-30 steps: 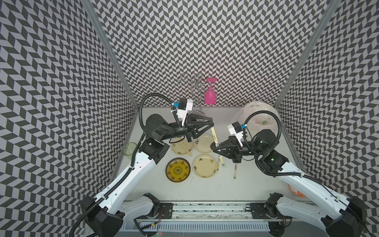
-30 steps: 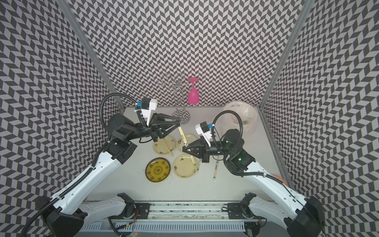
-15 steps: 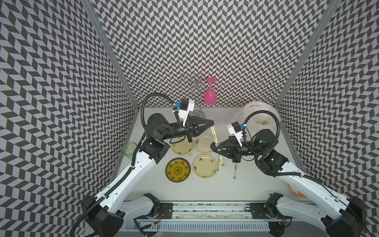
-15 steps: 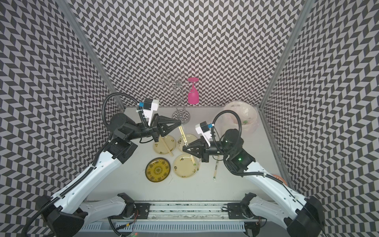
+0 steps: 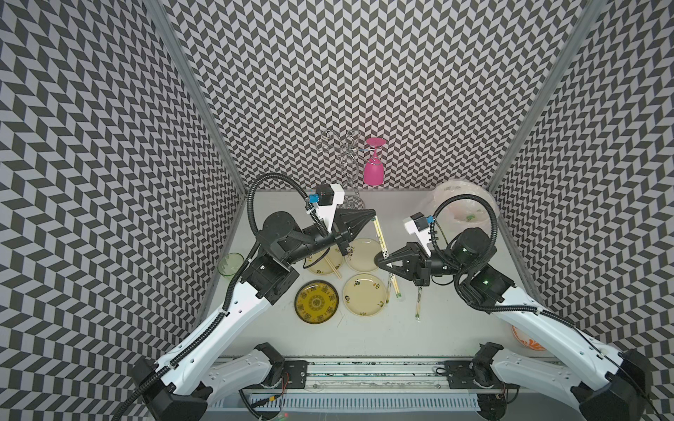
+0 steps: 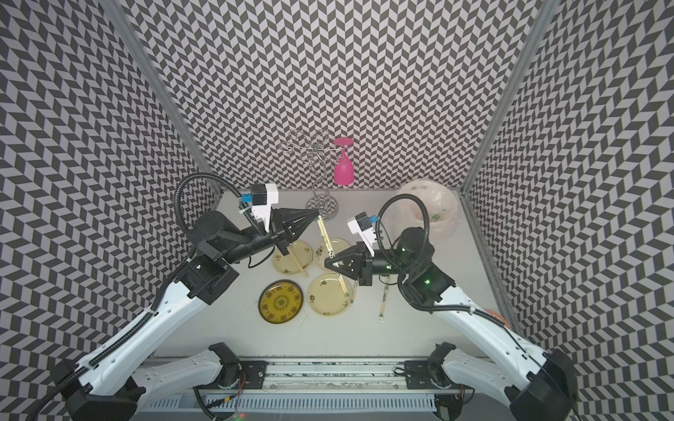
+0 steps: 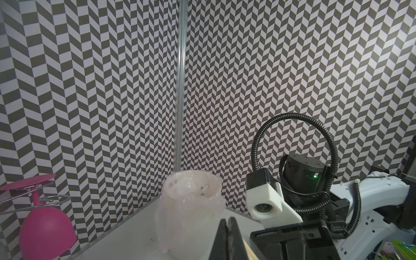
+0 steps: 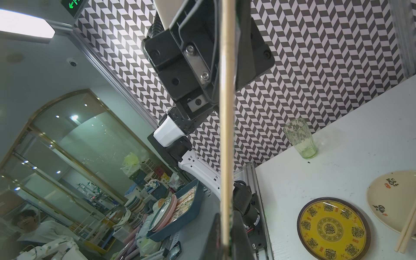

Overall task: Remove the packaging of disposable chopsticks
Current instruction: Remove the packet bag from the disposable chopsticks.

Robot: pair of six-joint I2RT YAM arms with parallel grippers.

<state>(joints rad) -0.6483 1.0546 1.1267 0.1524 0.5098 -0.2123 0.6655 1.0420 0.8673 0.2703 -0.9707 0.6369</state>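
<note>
One pair of disposable chopsticks [image 5: 380,237] [image 6: 325,237] in its clear packaging hangs slanted above the plates. Its green-printed end [image 5: 398,294] is nearest the front. My left gripper [image 5: 373,215] [image 6: 316,215] is shut at the far tip, apparently pinching the packaging there. In the left wrist view its jaws [image 7: 227,221] are pressed together, with a tan stick [image 7: 250,252] beside them. My right gripper [image 5: 381,258] [image 6: 327,262] is shut on the middle of the pair. The stick [image 8: 226,135] runs up from its jaws. A second wrapped pair [image 5: 418,302] lies on the table. A bare pair [image 5: 332,269] lies across a plate.
Three cream plates [image 5: 364,299] and a yellow patterned plate [image 5: 316,301] lie below the grippers. A bin with a pinkish bag [image 5: 460,204] stands at the back right. A wire rack with a pink glass [image 5: 374,171] stands at the back. A green glass [image 5: 230,265] is at the left wall.
My left gripper's jaws, open around the far tip of the wrapped pair a second ago, have closed there. The right arm and the pair have not visibly moved.
</note>
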